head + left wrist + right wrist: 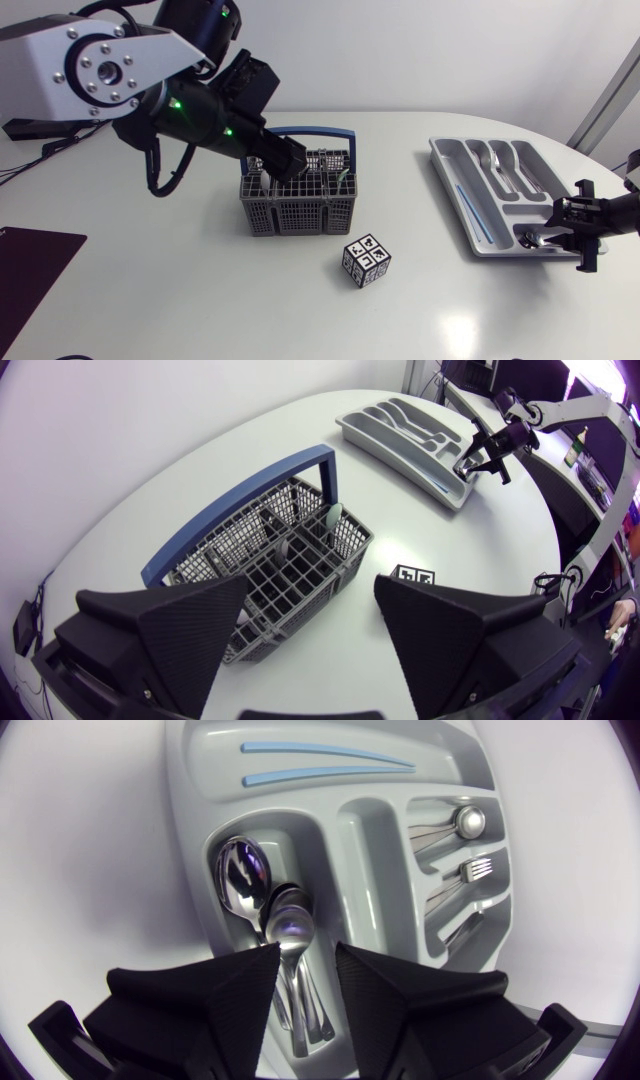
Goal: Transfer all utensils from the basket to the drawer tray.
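White table (200, 310) bears basket (300, 214) under spread left gripper (293, 166), tray (447, 158) under spread right gripper (572, 228).

The cutlery basket (298, 205) is moulded in matt grey plastic mesh, with a smooth blue plastic handle (240, 500). The drawer tray (200, 780) is made of smooth grey plastic with a soft sheen. The spoons (243, 880) in it are of mirror-polished metal. The fingers (190, 630) of the left gripper (312, 585) are finished in finely textured matt black. The white table (200, 310) is smooth and faintly glossy.
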Available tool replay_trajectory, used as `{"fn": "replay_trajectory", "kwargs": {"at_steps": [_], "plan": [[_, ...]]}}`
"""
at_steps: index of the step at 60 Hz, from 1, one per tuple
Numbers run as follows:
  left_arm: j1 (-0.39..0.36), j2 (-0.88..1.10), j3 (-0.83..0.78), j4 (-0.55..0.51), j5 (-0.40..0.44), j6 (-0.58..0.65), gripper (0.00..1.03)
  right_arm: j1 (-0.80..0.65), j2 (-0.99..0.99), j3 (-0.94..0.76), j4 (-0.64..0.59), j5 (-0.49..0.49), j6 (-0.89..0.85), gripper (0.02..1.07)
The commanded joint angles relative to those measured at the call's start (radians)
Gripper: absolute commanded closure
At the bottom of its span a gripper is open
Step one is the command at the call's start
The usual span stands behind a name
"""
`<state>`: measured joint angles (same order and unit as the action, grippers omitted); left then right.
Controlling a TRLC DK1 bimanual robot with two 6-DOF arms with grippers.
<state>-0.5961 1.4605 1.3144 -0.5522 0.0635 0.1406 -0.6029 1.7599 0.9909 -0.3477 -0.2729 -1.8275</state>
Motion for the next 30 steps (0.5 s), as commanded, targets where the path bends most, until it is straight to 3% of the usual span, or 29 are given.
{"fn": "replay_trajectory", "kwargs": {"at_steps": [1,3,5,7,14,30], "plan": [[-0.044,0.031,-0.012,0.026,-0.031,0.031,0.14,0.015,-0.048,-0.021,-0.020,-0.012,0.057,0.40],[-0.059,0.038,-0.009,0.037,-0.042,0.033,0.14,0.023,-0.054,-0.021,-0.039,-0.014,0.070,0.30],[-0.076,0.050,-0.006,0.051,-0.057,0.039,0.14,0.029,-0.063,-0.020,-0.066,-0.014,0.089,0.14],[-0.090,0.066,-0.004,0.064,-0.074,0.045,0.14,0.043,-0.068,-0.014,-0.103,-0.014,0.119,0.06],[-0.120,0.113,-0.006,0.126,-0.119,0.062,0.14,0.081,-0.089,0.015,-0.232,-0.040,0.209,0.06],[-0.163,0.213,-0.035,0.288,-0.205,0.106,0.14,0.143,-0.235,-0.024,-0.260,-0.186,0.378,0.07]]}}
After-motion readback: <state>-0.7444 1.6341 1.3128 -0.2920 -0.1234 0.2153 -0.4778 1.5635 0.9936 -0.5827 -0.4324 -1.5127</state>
